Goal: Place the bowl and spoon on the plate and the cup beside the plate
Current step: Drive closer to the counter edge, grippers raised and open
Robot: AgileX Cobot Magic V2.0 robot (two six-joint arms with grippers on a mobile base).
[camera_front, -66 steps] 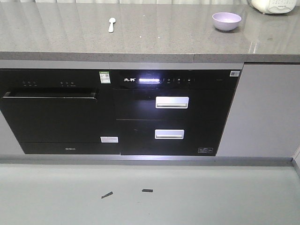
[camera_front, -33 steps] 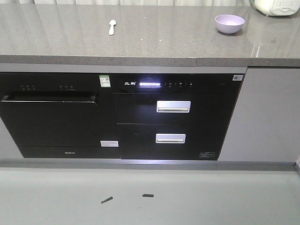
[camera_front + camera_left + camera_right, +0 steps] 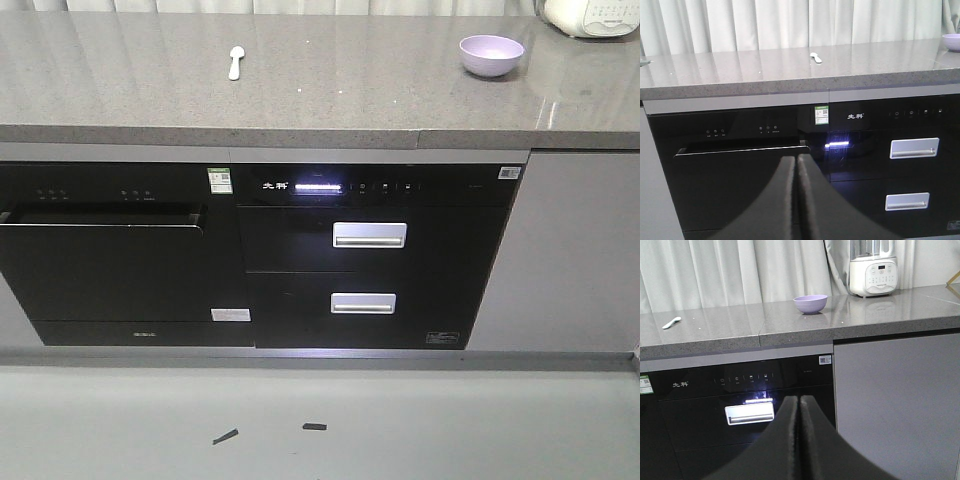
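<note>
Grey speckled stone for the countertop (image 3: pixel 330 90). Toward its right end, the lavender bowl (image 3: pixel 491 55), upright and open side up, near a white appliance (image 3: pixel 590 15) in the back corner. Well to the left of the bowl, the pale spoon (image 3: pixel 235 62), flat on the stone with its head toward the rear, touching nothing else. Behind the counter, pale pleated curtains (image 3: pixel 790 25). Below it, a black dishwasher (image 3: pixel 110 260) on the left, and beside that a black cabinet (image 3: pixel 440 280) with a lit strip (image 3: pixel 318 187) above two drawers with silver handles (image 3: pixel 368 234). On the floor (image 3: pixel 480 420) in front, two small dark scraps (image 3: pixel 225 436). Low in each wrist view, facing the cabinet fronts and well short of bowl and spoon: left gripper (image 3: pixel 796 159) with black fingers pressed tip to tip, holding nothing; right gripper (image 3: pixel 799 399) likewise closed flat, holding nothing.
</note>
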